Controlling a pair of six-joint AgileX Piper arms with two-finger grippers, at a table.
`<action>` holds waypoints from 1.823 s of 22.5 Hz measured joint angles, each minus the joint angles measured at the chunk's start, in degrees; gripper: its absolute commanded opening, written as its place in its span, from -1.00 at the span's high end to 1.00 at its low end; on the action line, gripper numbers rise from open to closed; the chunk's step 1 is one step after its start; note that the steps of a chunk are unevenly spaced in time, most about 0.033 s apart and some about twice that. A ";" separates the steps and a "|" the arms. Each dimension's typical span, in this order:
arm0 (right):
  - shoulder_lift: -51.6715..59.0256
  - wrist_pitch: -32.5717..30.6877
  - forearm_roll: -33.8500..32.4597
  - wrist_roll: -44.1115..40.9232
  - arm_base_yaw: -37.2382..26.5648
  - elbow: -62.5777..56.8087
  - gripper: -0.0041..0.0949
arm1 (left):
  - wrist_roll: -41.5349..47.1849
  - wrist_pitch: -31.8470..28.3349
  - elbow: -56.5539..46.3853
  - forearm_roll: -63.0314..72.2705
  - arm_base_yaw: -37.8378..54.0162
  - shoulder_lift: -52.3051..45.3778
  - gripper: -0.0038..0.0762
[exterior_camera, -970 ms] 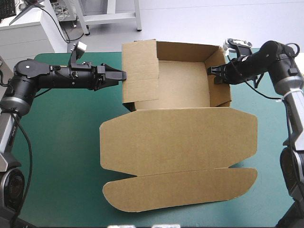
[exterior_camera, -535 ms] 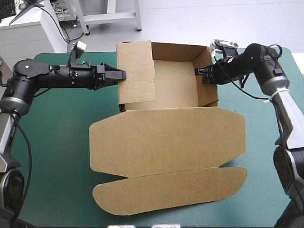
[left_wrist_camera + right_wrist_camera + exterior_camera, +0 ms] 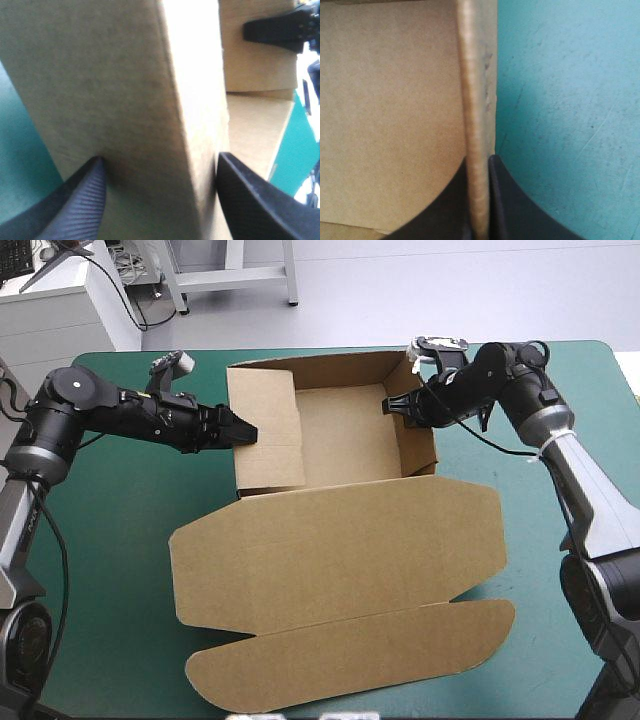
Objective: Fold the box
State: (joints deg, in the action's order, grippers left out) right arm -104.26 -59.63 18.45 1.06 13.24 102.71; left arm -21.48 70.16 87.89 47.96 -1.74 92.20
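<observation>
The brown box (image 3: 340, 540) stands as an open tray, its walls raised and its lid (image 3: 330, 550) lying flat toward the table's front. My left gripper (image 3: 245, 432) is at the tray's left wall (image 3: 265, 435). In the left wrist view the left gripper (image 3: 160, 157) stands open, its fingers astride that thick folded wall (image 3: 125, 75). My right gripper (image 3: 392, 406) is at the right wall (image 3: 420, 445). The right wrist view shows the right gripper (image 3: 479, 157) shut on that wall's thin edge (image 3: 475, 75), with the tray's inside (image 3: 385, 100) to one side.
Bare teal-green cover (image 3: 110, 540) lies left of the box, and more of it (image 3: 540, 570) lies right of the lid. The lid's rounded front flap (image 3: 350, 655) reaches close to the table's front edge.
The whole box has slid toward the table's left and turned slightly. The right gripper moved left with the wall it holds. The left gripper drew back left and nearer, staying at the left wall.
</observation>
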 measured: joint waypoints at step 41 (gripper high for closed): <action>-4.55 -8.27 -16.18 -15.74 6.50 -5.01 0.92 | 34.59 -5.60 3.50 -41.51 -18.32 14.32 0.92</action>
State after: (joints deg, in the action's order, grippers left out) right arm -108.82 -67.90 2.27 -14.68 19.75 97.70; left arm 13.11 64.56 91.38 6.45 -20.06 106.52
